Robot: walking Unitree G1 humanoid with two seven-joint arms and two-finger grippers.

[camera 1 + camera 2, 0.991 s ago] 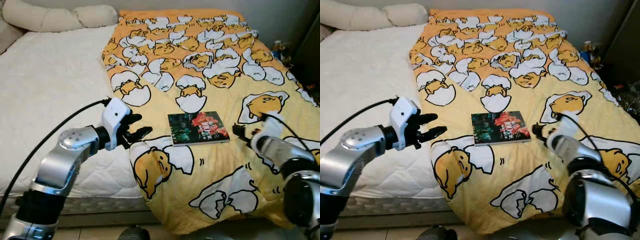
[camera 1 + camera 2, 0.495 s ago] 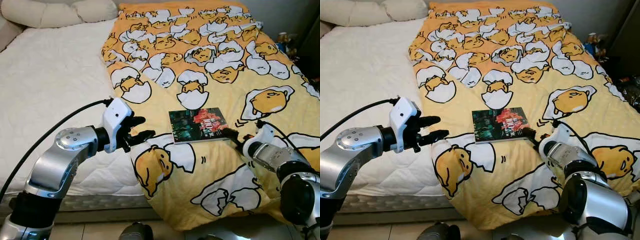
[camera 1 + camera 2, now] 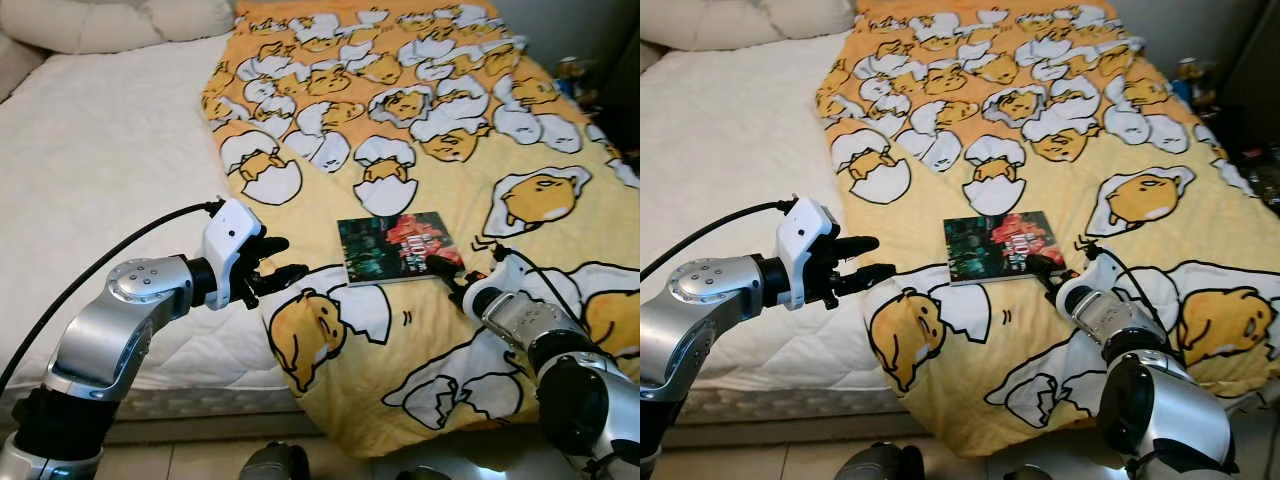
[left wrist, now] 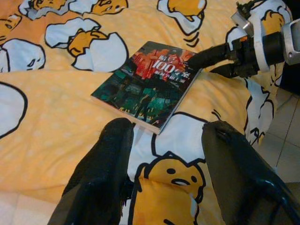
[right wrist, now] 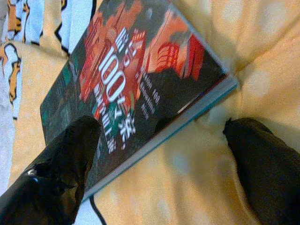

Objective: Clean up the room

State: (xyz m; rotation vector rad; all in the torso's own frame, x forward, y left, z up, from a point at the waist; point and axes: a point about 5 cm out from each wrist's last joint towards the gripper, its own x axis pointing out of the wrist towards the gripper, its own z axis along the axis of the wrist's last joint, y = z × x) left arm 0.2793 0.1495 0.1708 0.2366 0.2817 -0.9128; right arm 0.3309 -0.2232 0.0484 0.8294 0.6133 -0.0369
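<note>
Right gripper (image 5: 159, 154) has advanced to the book's (image 3: 392, 247) near corner, fingers spread, one over the cover; grasp looks imminent. Left gripper (image 3: 270, 268), fingers apart, still hovers beside the yellow egg-print blanket (image 3: 420, 120) where the book lies flat.

We see a yellow and orange blanket (image 3: 420, 130) patterned with white cracked eggshells and yolk-yellow cartoon faces, a plain white quilted mattress (image 3: 100, 170) on the left, and a dark green book (image 3: 392, 247) splashed red.
</note>
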